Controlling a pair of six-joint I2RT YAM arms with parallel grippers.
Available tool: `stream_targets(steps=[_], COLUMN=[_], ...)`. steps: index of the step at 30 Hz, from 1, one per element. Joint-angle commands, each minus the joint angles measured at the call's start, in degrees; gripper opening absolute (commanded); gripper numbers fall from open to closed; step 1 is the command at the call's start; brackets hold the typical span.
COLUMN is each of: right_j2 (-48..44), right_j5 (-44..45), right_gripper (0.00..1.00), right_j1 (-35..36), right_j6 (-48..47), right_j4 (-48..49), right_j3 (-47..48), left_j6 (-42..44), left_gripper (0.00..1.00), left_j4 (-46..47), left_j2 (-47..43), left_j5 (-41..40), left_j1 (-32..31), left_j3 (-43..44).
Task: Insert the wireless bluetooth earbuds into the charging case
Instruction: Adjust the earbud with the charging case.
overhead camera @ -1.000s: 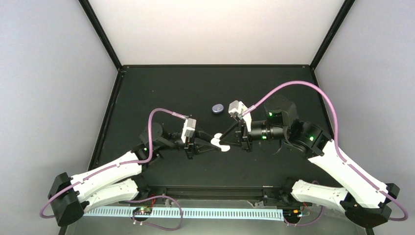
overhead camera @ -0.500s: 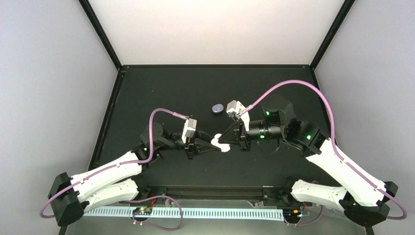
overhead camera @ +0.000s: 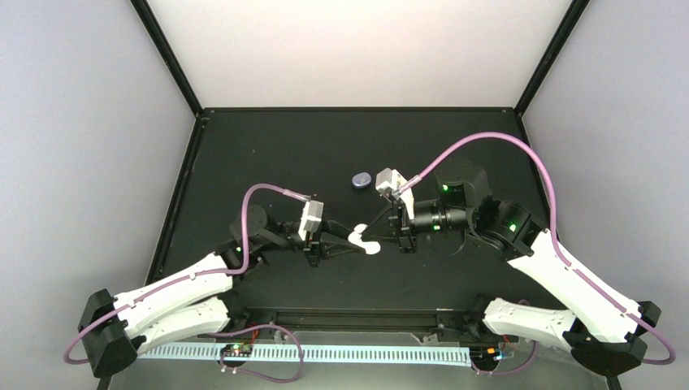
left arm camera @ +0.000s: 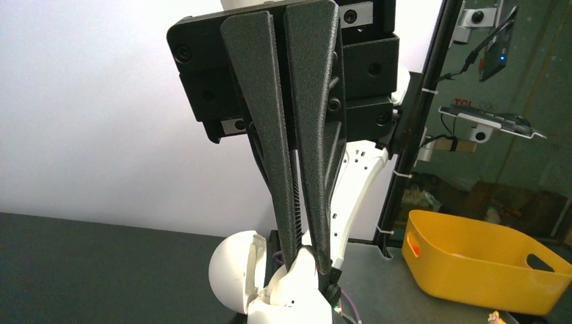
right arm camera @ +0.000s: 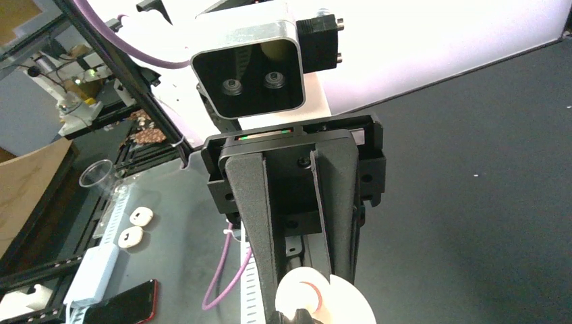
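Observation:
A white charging case (overhead camera: 363, 241) is held open at the table's middle, between both grippers. My left gripper (overhead camera: 351, 241) is shut on the edge of its base. In the left wrist view the left gripper (left arm camera: 309, 260) pinches that edge, and the round lid (left arm camera: 233, 270) stands open to the left. My right gripper (overhead camera: 379, 236) meets the case from the right. In the right wrist view the right gripper (right arm camera: 305, 316) has its fingers a little apart, with the case's round halves (right arm camera: 344, 307) at their cut-off tips. No earbuds show.
A closed lilac case (overhead camera: 361, 179) lies on the black table (overhead camera: 268, 154) just beyond the grippers. Off the table, a yellow bin (left arm camera: 485, 260), two small white oval things (right arm camera: 135, 226) and a phone (right arm camera: 125, 304) sit on the bench.
Both grippers and the white case between them have shifted slightly to the left. The left wrist has drawn back a little toward its base.

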Motion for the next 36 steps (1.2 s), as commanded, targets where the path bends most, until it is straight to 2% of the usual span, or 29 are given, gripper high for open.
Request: stream_targets(steps=[1, 9, 19, 36], right_j2=[0.1, 3.2, 4.1, 2.3], right_j5=[-3.5, 0.1, 4.8, 3.1], right_gripper=[0.01, 0.01, 0.01, 0.01], right_j1=[0.0, 1.9, 4.7, 4.7], right_j6=[-0.5, -4.4, -4.8, -2.0], right_j4=[-1.1, -6.6, -6.7, -5.6], right_j3=[0.2, 3.8, 5.2, 8.7], left_j6=[2.3, 4.7, 5.8, 8.7], left_gripper=[0.02, 0.02, 0.02, 0.02], left_j4=[2.6, 0.1, -0.6, -2.9], left_j2=[-2.0, -1.4, -1.7, -4.3], left_j5=[-0.5, 1.5, 1.2, -0.1], left_j1=[-0.1, -0.2, -0.2, -0.2], left_j3=[0.1, 2.0, 1.9, -0.6])
